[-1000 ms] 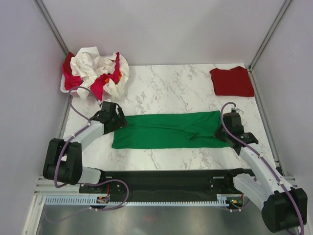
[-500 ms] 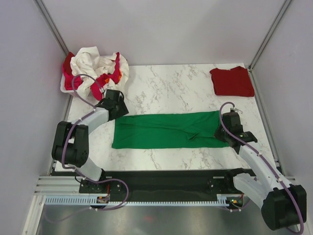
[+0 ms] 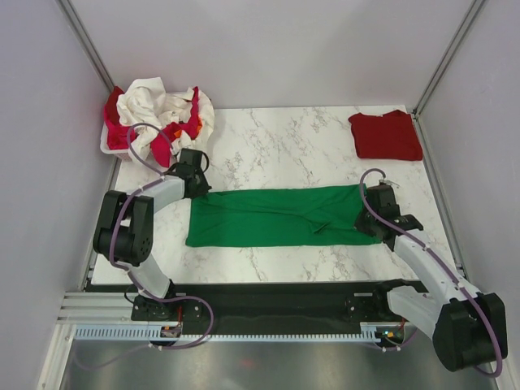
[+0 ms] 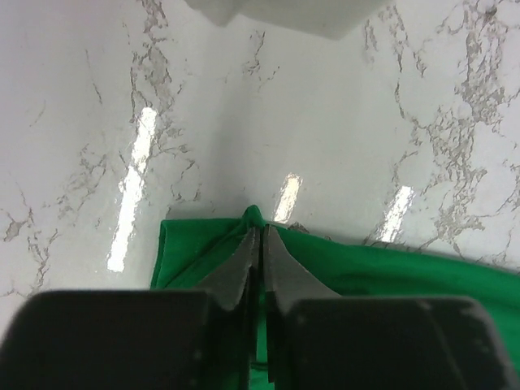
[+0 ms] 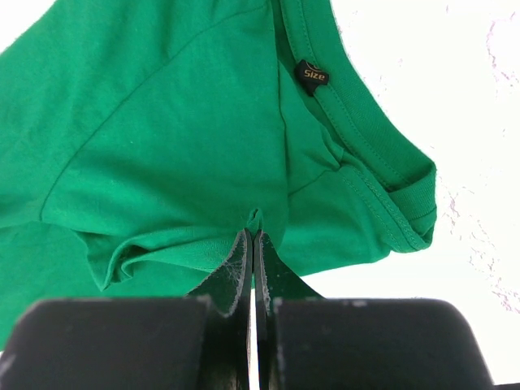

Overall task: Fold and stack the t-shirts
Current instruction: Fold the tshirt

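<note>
A bright green t-shirt [image 3: 276,215] lies folded into a long band across the middle of the marble table. My left gripper [image 3: 197,188] is at its far left corner. In the left wrist view that gripper [image 4: 260,233] is shut, with a small peak of green cloth [image 4: 254,216] pinched between its tips. My right gripper [image 3: 367,218] is at the shirt's right end by the collar. In its wrist view the right gripper [image 5: 253,233] is shut on a fold of the green t-shirt [image 5: 162,146]. A dark red t-shirt [image 3: 386,135] lies folded at the far right corner.
A white basket [image 3: 108,146] at the far left corner holds a heap of cream-white [image 3: 146,101] and pinkish red [image 3: 166,145] t-shirts, just beyond my left gripper. The basket's edge [image 4: 284,12] shows at the top of the left wrist view. Grey walls enclose the table.
My left gripper has moved toward the far left corner of the green t-shirt and closed on the cloth there. The right gripper has kept its hold and barely shifted.
</note>
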`<state>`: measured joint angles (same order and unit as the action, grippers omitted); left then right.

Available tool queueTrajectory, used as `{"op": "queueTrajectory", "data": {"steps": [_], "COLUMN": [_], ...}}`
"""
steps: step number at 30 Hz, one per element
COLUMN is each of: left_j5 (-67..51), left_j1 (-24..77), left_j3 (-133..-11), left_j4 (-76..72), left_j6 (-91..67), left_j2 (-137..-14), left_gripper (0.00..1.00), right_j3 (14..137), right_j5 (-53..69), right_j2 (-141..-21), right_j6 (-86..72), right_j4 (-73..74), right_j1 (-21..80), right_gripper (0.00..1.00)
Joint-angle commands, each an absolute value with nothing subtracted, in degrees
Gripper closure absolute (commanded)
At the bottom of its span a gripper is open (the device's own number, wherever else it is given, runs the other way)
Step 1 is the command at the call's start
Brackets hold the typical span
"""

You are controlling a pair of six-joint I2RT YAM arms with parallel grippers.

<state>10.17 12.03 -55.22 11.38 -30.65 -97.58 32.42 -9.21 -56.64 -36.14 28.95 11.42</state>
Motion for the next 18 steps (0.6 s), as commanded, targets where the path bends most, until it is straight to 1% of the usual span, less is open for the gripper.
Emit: {"op": "queueTrajectory", "data": {"steps": [1, 5, 8, 13, 18], "left_j5": [10.20, 9.50, 8.88, 8.88, 8.79], "left_j1": [12.04, 12.04, 12.04, 12.04, 12.04], "left_j3": [-54.49, -54.49, -54.32, -53.96, -51.95], "left_j4": [8.53, 8.70, 8.88, 9.84, 10.72], "left_j6": [-29.62, -29.27, -28.92, -27.43, -27.42], "left_j2": [-95.71, -92.91, -88.26, -81.40, -77.97], "left_gripper": [0.98, 0.98, 0.98, 0.98, 0.98], "right_j3": [34.72, 35.94, 38.40, 44.99, 49.57], "right_j5": [-10.63, -11.42, -12.74, -16.34, -19.15], "right_j2": [-58.01, -58.88, -59.24, -60.64, -61.00], "right_j6": [-35.42, -34.72, -33.93, -31.56, -30.59], "right_j4": [26.72, 26.63, 26.98, 28.91, 31.98], "right_j1": [11.43, 11.51, 11.43, 11.34, 11.16], "right_gripper": [1.00, 1.00, 1.00, 1.00, 1.00]}}
